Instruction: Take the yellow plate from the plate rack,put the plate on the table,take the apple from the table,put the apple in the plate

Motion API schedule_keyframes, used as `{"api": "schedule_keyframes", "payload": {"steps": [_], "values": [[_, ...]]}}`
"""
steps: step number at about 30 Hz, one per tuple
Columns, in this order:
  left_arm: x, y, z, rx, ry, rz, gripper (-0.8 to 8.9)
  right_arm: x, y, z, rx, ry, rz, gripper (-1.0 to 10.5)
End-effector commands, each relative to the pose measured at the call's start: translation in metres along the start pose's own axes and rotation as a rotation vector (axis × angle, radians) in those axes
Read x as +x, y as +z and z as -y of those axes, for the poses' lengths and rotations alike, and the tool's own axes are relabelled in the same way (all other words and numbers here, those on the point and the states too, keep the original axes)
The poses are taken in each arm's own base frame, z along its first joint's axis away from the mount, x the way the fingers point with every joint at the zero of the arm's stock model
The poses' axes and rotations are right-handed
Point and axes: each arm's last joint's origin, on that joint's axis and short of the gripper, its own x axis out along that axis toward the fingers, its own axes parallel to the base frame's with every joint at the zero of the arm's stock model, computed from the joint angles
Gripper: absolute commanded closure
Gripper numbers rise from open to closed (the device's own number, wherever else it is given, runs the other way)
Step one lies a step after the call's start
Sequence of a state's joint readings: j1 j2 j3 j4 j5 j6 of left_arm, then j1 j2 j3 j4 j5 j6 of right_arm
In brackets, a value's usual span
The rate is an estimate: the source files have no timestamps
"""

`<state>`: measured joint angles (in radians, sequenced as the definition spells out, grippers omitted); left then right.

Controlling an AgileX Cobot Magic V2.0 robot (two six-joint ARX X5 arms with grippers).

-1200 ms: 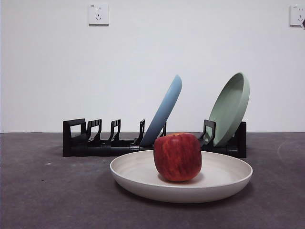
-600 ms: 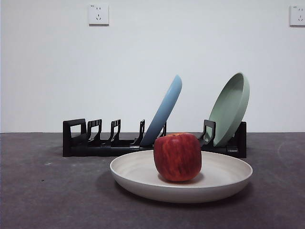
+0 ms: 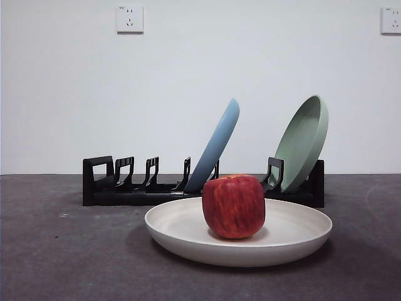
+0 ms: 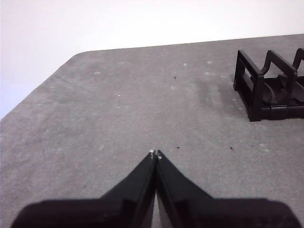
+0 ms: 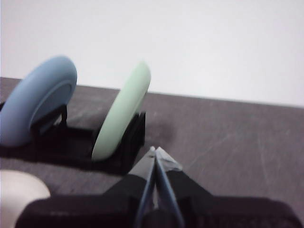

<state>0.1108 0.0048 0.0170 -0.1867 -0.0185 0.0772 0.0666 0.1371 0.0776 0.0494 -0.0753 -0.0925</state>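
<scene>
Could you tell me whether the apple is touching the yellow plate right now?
Touching. The front view shows the apple resting inside the yellow plate, its base on the plate's surface.

You won't find any readable text, label, brand, number or sign here. The wall socket (image 3: 129, 19) above the far edge of the table (image 3: 62, 251) carries a tiny mark at its top, too small to make out. The second socket (image 3: 391, 20), at the picture's upper right corner, shows a similar mark that is just as illegible.
</scene>
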Motion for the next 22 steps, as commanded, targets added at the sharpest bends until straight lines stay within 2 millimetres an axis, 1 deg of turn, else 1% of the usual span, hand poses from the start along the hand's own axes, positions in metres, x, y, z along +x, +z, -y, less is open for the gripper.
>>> {"api": "schedule_keyframes", "payload": {"steps": [1,3,11,22], "values": [[0.001,-0.004,0.0,-0.009,0.001,-0.009,8.16,0.0,-0.014,-0.001,0.058,-0.003,-0.013,9.5],[0.001,-0.004,0.0,-0.009,0.001,-0.009,8.16,0.0,-0.02,-0.002,0.077,-0.003,-0.021,9.5],[0.001,-0.004,0.0,-0.009,0.001,-0.008,8.16,-0.007,-0.036,-0.004,0.107,0.003,-0.168,9.5],[0.001,-0.004,0.0,-0.009,0.004,-0.006,8.16,-0.007,-0.036,-0.004,0.123,0.003,-0.175,9.5]]}}
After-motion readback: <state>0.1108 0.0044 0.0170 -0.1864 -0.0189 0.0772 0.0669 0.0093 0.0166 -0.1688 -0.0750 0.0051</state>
